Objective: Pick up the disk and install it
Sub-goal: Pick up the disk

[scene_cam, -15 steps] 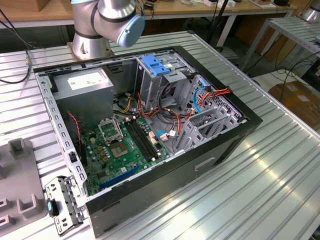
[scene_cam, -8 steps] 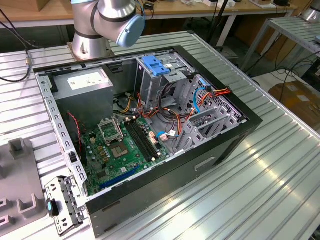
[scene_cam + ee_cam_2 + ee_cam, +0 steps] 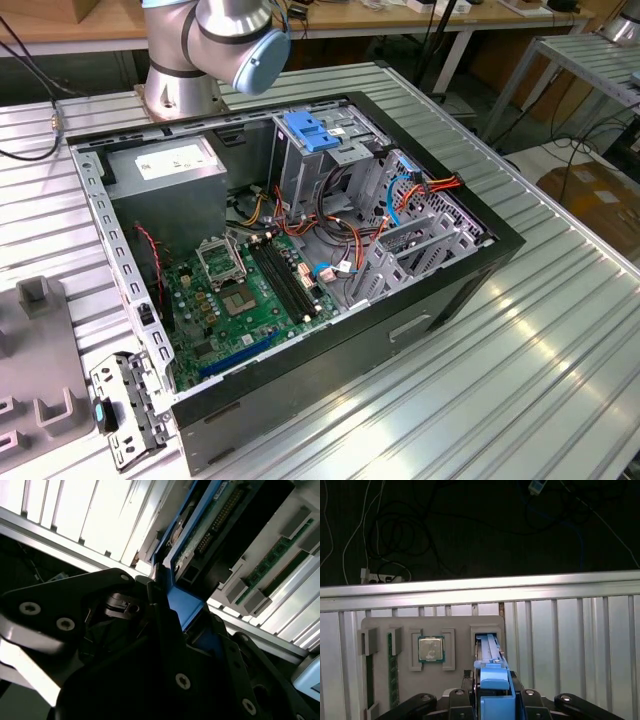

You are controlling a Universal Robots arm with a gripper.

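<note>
Observe glossy blue plastic rails on the disk [image 3: 495, 680], matt black finish on the gripper [image 3: 493, 702], and bright ribbed metal on the table [image 3: 570, 630].

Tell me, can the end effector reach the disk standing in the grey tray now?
Probably yes. In both wrist views the end effector straddles the disk, which stands on edge in a slot of the grey tray; nothing lies between them.

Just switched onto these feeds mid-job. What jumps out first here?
In the first wrist view, the tool is closed on the disk, whose bright blue rails stand out as it stands in a slot of the grey tray, beside a processor chip. In the exterior view, the open computer case lies on the ribbed metal table, its green motherboard exposed.
</note>
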